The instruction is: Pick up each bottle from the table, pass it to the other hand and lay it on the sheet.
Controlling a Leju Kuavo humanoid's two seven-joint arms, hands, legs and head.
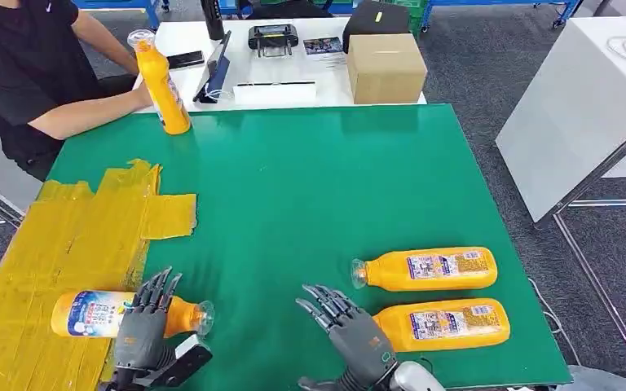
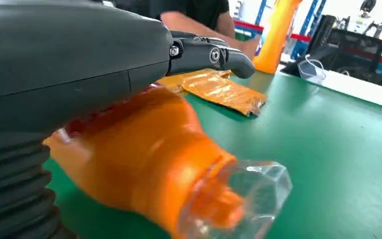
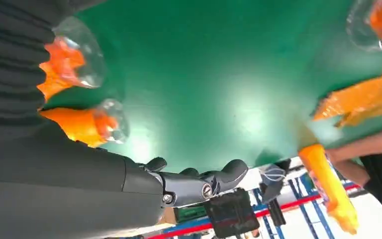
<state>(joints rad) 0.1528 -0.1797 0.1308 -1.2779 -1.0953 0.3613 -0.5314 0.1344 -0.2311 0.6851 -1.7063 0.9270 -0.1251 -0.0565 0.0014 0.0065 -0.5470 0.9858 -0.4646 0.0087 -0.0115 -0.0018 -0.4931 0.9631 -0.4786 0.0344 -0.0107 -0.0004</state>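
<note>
An orange bottle (image 1: pixel 90 314) lies on its side across the right edge of the yellow sheet (image 1: pixel 73 236), its clear cap (image 1: pixel 204 316) over the green mat. My left hand (image 1: pixel 148 322) hovers right over its neck with fingers (image 2: pixel 214 55) stretched straight, not curled round the bottle (image 2: pixel 149 164). My right hand (image 1: pixel 346 326) is open with fingers spread, just left of the nearer of two orange bottles (image 1: pixel 444 323) lying side by side; the second bottle (image 1: pixel 428 269) lies behind it. Their caps (image 3: pixel 107 122) point toward my right hand.
A person seated at the far left holds a fourth orange bottle (image 1: pixel 161 81) upright on the green mat's (image 1: pixel 310 179) back corner. A cardboard box (image 1: pixel 385 67) and devices stand on the white table behind. The mat's right edge drops to the floor.
</note>
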